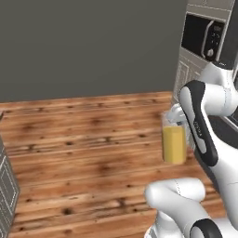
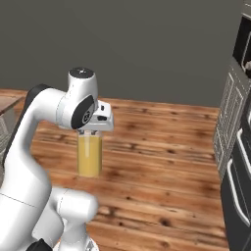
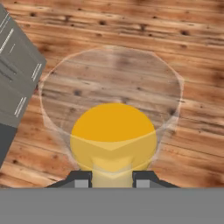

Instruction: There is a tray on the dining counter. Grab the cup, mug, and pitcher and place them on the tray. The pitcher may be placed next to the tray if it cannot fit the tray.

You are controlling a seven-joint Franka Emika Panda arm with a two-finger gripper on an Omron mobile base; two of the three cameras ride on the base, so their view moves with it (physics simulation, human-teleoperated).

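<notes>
Your end effector is pinching the pitcher by its handle: in the hand view the two dark fingertips sit on either side of the see-through handle, which looks pale yellow, with the orange liquid and the wide clear rim directly beyond them. In the right base view you can see the end effector clamped on the pitcher, which hangs upright beneath it, its lower part full of orange-yellow liquid. In the left base view the pitcher hangs beside the dark-jointed forearm, and the end effector holds its handle. Below it you have only the wooden plank floor; the pitcher is held in the air above it. Grey cabinet fronts stand off to the side, with a built-in microwave higher up.
</notes>
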